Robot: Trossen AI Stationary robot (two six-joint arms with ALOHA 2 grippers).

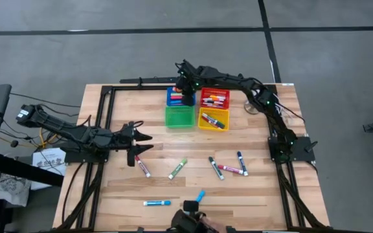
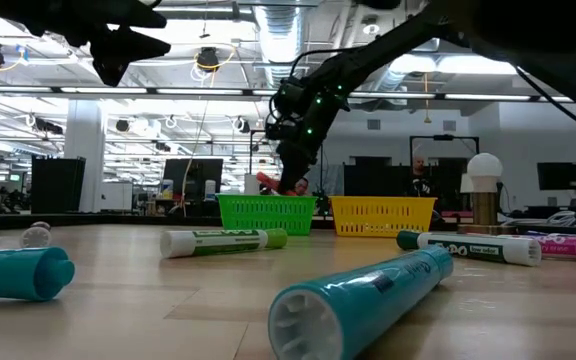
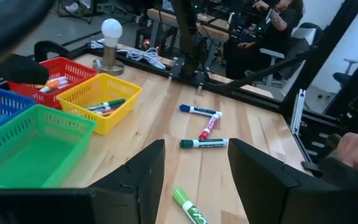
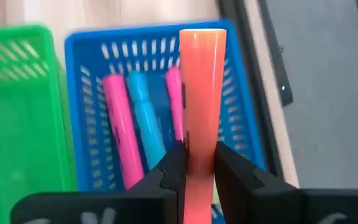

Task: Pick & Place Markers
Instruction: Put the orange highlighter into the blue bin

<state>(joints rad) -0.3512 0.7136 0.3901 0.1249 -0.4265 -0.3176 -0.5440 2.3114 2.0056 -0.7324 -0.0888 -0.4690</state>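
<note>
Overhead, right gripper [image 4: 194, 163] clamped on orange-pink highlighter [image 4: 201, 93] above blue bin [image 4: 241, 99] near table's far edge; lower barrel hidden between fingers. Left gripper [image 1: 141, 142] near left edge, open, empty. Markers [image 1: 228, 169] scattered toward near edge.

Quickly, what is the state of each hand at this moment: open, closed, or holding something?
Left hand: open, empty, above the wooden table.
Right hand: closed on a pink-orange plastic marker, over the blue plastic basket.
</note>
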